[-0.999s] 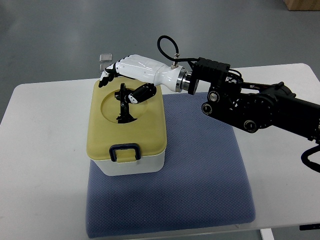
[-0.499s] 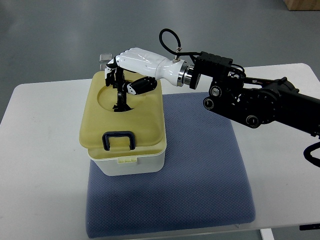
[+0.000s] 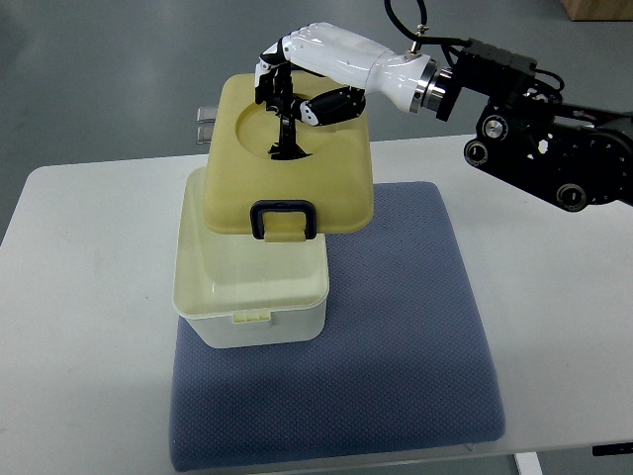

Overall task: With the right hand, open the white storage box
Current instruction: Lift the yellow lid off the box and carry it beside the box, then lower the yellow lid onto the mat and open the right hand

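Lid (image 3: 297,163) of yellowish plastic hangs lifted clear of the white storage box (image 3: 252,292), its long axis running from the near side to the far side, its black latch (image 3: 285,218) on the near edge facing the camera. The right hand (image 3: 297,74) is clamped on the black handle (image 3: 289,134) in the lid's round recess. The box stands open on the far left part of a blue mat (image 3: 396,346) on the white table (image 3: 89,327); the lid covers its far rim. The arm is cut off at the right edge. Two small clear objects (image 3: 206,121) beyond the lid are hard to make out.
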